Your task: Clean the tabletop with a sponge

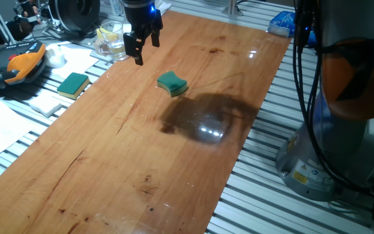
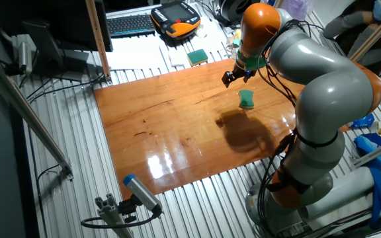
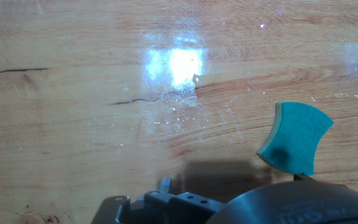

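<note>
Pincer: the pincer (image 1: 145, 44) hangs above the tabletop (image 1: 109, 156), clear of it, near the far end of the board; fingers spread apart and grasping nothing.
Sponge: the teal sponge (image 1: 172, 82) lies flat on the wood, untouched, at about 4 o'clock from the pincer in the one fixed view and a little apart from it. In the hand view it sits at the right edge (image 3: 296, 138), its thin yellowish side showing, so the hand is not centred over it.
Other sponge: a flatter rectangular green sponge (image 1: 73, 84) rests off the board at its left edge, at about 9 o'clock from the teal one; not the tool for this job, by my reading.
Tabletop state: glossy, with glare patches and dark grain streaks; whether any dirt or wet remains I cannot tell.
Done so far: nothing of the cleaning shows as done; the sponge is not yet picked up.
Left to do: shift over the sponge, lower, close on its waisted sides, then wipe across the board.
</note>
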Controlling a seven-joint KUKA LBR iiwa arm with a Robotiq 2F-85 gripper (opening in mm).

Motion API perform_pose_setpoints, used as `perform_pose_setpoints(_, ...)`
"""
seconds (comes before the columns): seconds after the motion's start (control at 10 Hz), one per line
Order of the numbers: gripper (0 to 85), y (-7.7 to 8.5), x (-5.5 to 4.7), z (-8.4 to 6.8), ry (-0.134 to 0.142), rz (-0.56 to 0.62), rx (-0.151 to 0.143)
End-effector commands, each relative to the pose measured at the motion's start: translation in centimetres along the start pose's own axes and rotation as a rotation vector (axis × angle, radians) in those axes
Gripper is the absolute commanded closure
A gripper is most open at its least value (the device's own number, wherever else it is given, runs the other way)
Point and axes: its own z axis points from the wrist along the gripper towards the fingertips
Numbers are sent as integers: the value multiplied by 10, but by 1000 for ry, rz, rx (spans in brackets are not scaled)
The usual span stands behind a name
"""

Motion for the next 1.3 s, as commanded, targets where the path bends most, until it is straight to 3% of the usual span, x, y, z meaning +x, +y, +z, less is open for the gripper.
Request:
perform_pose_setpoints(0.0,850,0,0,0,180,-55,24)
perform_pose_setpoints(1.2,850,0,0,0,171,-40,22)
